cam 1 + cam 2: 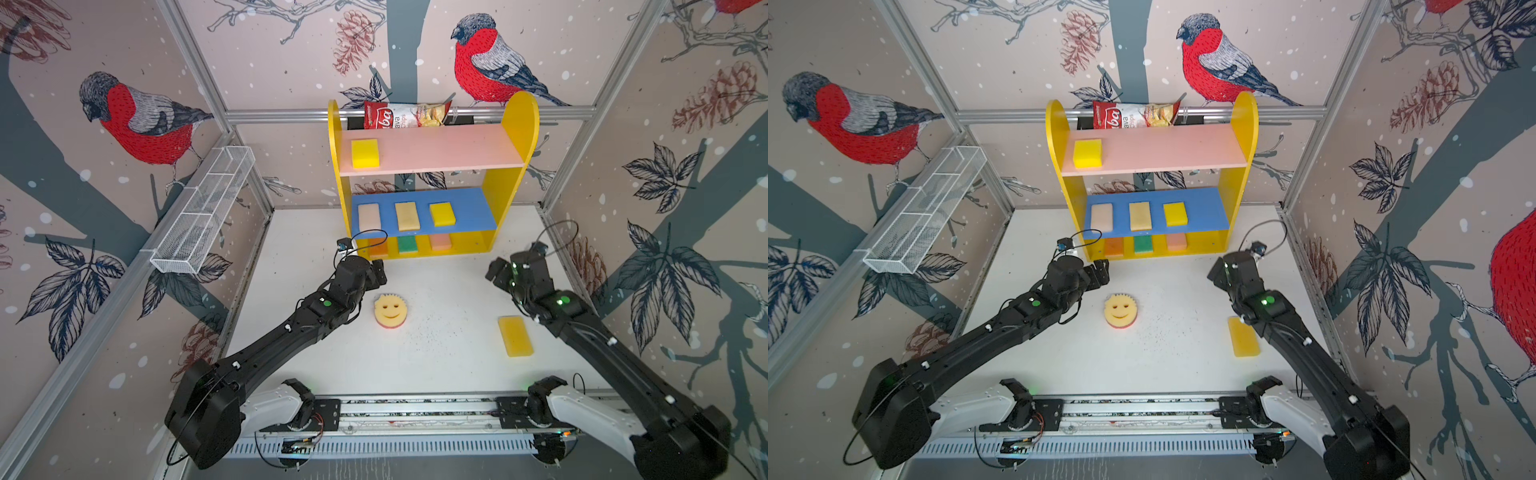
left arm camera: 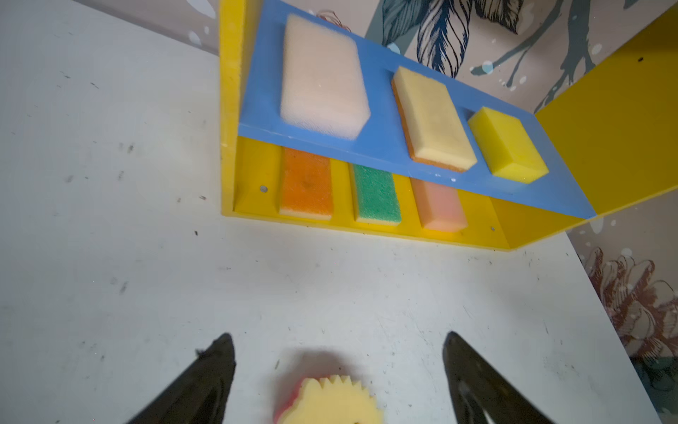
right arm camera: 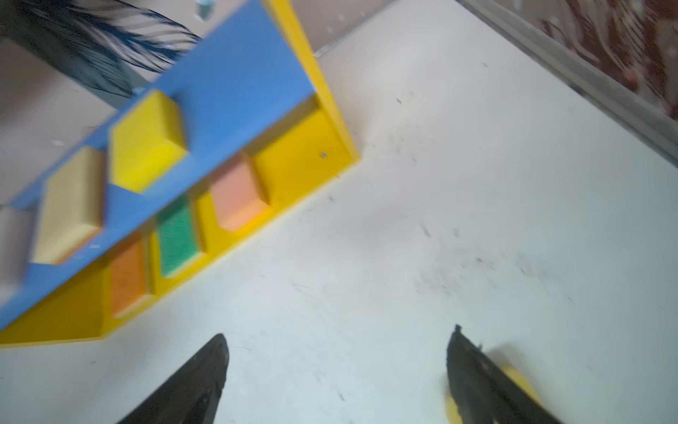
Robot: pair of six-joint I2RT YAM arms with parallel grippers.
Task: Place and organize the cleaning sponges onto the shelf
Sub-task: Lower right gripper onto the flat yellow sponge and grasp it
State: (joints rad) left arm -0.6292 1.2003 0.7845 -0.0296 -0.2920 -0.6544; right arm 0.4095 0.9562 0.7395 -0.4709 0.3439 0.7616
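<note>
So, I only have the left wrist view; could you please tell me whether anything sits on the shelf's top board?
Observer: Yes, one bright yellow rectangular foam sponge lies at the left end of the pink upper board of the yellow-sided shelf.
Operator: Thanks. Besides the round yellow smiley-face sponge near my left pincer, does any other sponge lie on the white table?
Observer: One, a pale yellow rectangular foam sponge, lying flat on the table's right side.
Operator: Is the right pincer holding it?
Observer: No, the right pincer is open, with nothing between its fingers.
</note>
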